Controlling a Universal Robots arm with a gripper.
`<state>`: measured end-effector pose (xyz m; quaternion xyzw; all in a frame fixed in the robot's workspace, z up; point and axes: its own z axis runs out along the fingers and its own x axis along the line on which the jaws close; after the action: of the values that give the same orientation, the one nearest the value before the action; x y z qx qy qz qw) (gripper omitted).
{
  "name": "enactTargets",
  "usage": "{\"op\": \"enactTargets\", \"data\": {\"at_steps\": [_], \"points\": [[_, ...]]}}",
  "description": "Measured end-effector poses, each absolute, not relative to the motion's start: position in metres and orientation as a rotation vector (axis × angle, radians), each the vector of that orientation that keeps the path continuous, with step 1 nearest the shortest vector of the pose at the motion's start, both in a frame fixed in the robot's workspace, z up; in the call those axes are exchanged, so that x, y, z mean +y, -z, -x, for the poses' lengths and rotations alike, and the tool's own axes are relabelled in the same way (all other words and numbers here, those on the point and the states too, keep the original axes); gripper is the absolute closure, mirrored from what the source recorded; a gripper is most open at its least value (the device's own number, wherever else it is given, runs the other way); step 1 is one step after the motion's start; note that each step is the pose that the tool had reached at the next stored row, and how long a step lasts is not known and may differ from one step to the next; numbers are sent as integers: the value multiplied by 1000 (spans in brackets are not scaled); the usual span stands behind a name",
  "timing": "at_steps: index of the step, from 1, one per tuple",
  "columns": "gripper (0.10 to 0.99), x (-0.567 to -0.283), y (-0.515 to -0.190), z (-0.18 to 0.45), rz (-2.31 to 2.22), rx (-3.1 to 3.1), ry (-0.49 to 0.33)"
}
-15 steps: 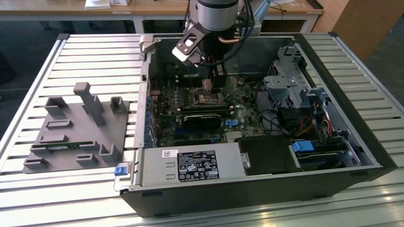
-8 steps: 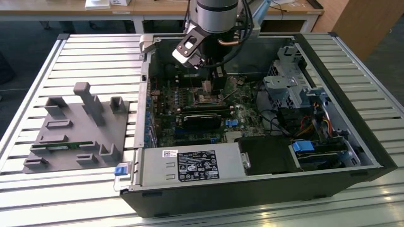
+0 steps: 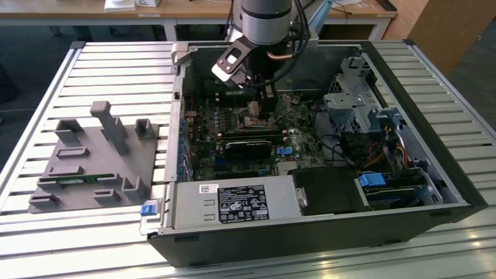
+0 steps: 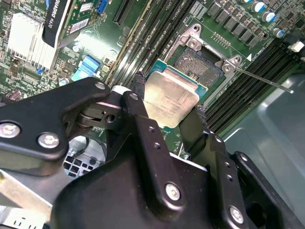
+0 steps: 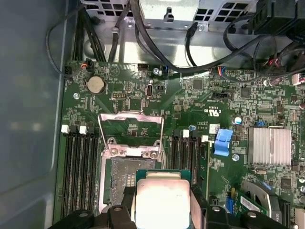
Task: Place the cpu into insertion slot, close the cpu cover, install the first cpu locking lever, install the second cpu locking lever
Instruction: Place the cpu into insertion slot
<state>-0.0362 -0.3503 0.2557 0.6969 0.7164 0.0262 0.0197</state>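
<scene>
My gripper (image 4: pixel 169 98) is shut on the cpu (image 4: pixel 170 102), a flat square chip with a silvery-tan face and a green edge, pinched between two black fingers (image 4: pixel 139 93). The chip hangs just above the insertion slot (image 4: pixel 198 64) and overlaps one side of it; in the first wrist view the cpu (image 5: pixel 162 200) hides part of the slot (image 5: pixel 121 179). The cpu cover (image 5: pixel 131 117), a thin silvery frame, stands flipped open beyond the slot. A thin locking lever (image 4: pixel 267 82) sticks out sideways, unlatched. In the exterior view the gripper (image 3: pixel 261 106) reaches down into the open computer case.
Black memory slots (image 5: pixel 78 167) flank the socket on both sides. A finned heatsink (image 5: pixel 269 145), a blue clip (image 5: pixel 223 141) and hanging cables (image 5: pixel 157 47) lie nearby. A grey fixture block (image 3: pixel 93 163) sits on the slatted table at the exterior view's left, and the power supply (image 3: pixel 232 203) is at the case front.
</scene>
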Motion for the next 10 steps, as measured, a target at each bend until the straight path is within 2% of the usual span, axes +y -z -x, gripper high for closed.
{"op": "enactTargets", "data": {"at_steps": [10], "points": [[545,-350,-252,36,-2162,2223,-81]]}}
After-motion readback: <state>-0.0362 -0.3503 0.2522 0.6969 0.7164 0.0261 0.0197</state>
